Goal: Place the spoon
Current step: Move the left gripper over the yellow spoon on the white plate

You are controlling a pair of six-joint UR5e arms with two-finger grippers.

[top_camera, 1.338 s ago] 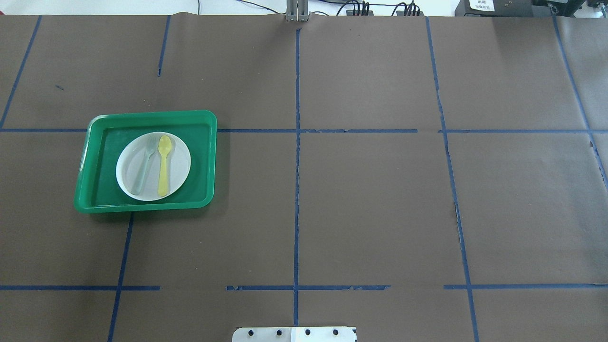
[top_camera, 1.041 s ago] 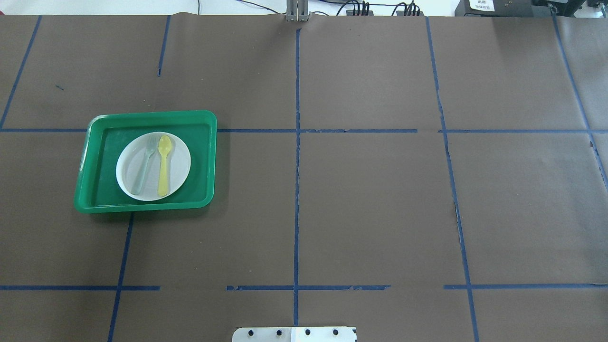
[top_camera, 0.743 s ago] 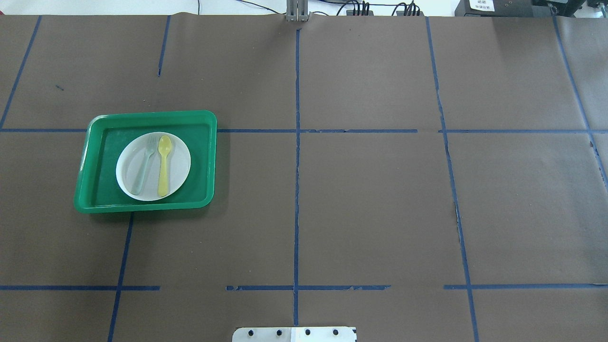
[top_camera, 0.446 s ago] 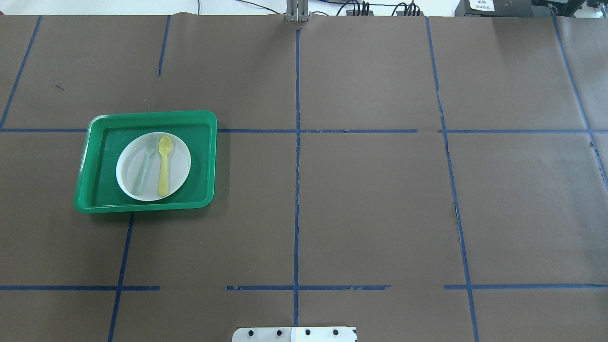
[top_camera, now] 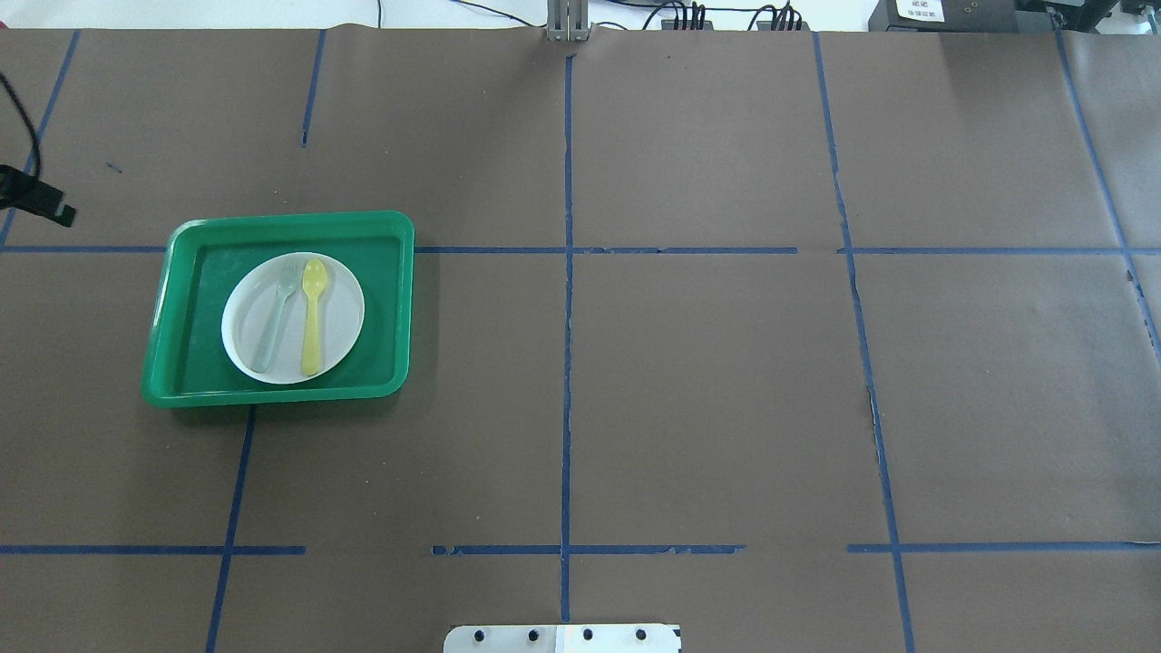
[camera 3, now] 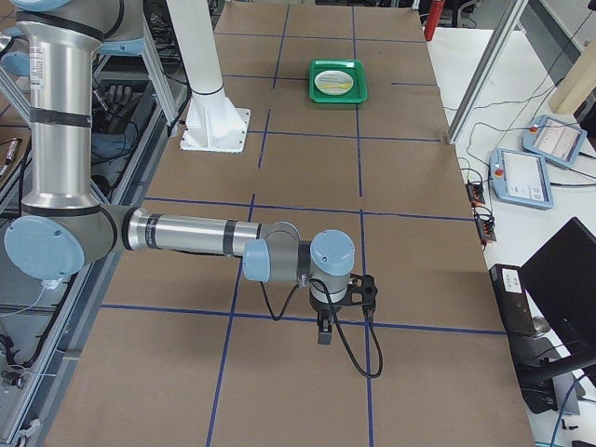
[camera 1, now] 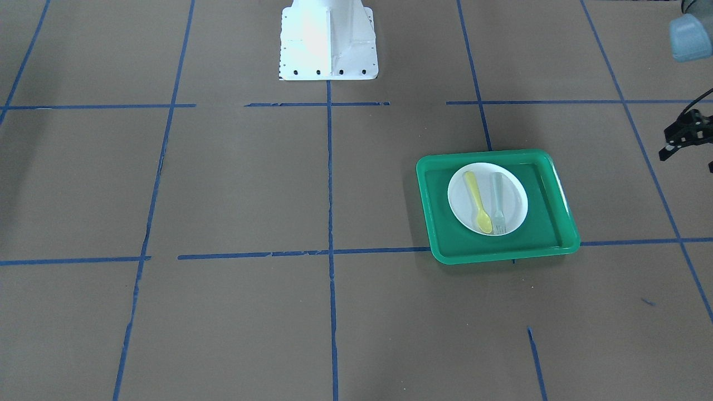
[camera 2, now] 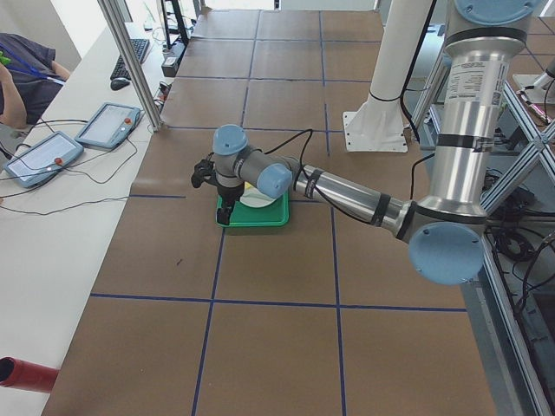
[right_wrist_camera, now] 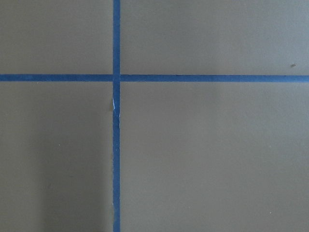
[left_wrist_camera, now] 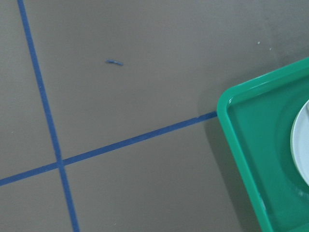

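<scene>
The pale-yellow spoon (top_camera: pixel 313 316) lies on the white plate (top_camera: pixel 340 313), right of the grey-green fork (top_camera: pixel 275 316). The plate sits in the green tray (top_camera: pixel 390 308). The spoon (camera 1: pixel 478 201) also shows in the front view, and the tray (camera 3: pixel 339 81) shows far off in the right exterior view. My left gripper (top_camera: pixel 41 201) hangs above the table just beyond the tray's far left corner, also seen at the front view's right edge (camera 1: pixel 688 136). It is open. The left wrist view shows the tray's corner (left_wrist_camera: pixel 251 145) and part of the plate. My right gripper (camera 3: pixel 340 307) is far from the tray, and it is open.
Brown paper with blue tape lines (top_camera: pixel 567 363) covers the table. The robot's white base (camera 1: pixel 327 39) stands at the near middle edge. Tablets and cables (camera 2: pixel 52 152) lie on the side bench beyond the table's far edge.
My left gripper has come into the overhead view at its left edge. The spoon, fork, plate and tray have not moved.
</scene>
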